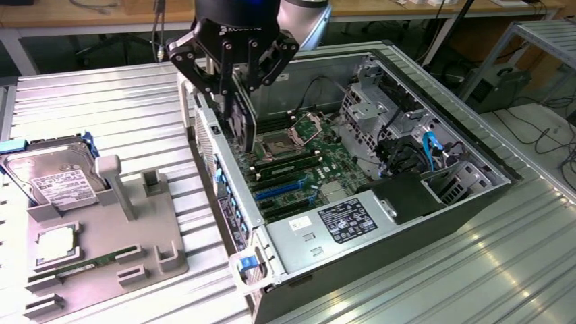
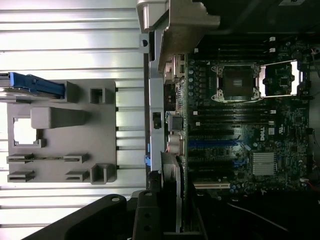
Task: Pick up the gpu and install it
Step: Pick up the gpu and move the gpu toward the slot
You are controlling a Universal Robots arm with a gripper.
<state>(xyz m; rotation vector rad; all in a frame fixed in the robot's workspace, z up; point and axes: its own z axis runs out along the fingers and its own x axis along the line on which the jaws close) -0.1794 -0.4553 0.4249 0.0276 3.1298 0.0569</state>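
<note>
At the left in the exterior view we see the grey holder (image 1: 135,229) with 1 hard drive (image 1: 59,179). To the right of it stands the open computer case (image 1: 405,270). Over its motherboard (image 1: 333,169), the gripper (image 1: 239,88) is closed partway on the gpu (image 1: 241,128). The card hangs upright below the fingers, just inside the case's wall.
</note>
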